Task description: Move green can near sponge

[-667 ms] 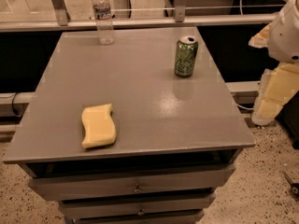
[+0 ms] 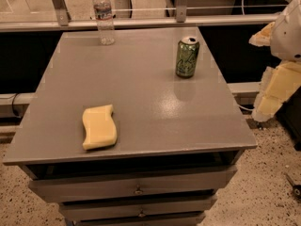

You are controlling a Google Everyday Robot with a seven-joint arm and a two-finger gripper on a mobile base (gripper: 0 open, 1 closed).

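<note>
The green can [image 2: 187, 57] stands upright on the grey table [image 2: 141, 79], at the back right. The pale-yellow sponge [image 2: 99, 126] lies flat near the front left edge, well apart from the can. My gripper [image 2: 275, 89] hangs off the table's right side, beyond the edge, to the right of the can and higher than it. It holds nothing that I can see.
A clear plastic water bottle [image 2: 104, 16] stands at the back left of the table. A metal rail [image 2: 141, 21] runs behind the table. Drawers [image 2: 136, 185] sit under the tabletop. The speckled floor [image 2: 263, 192] lies to the right.
</note>
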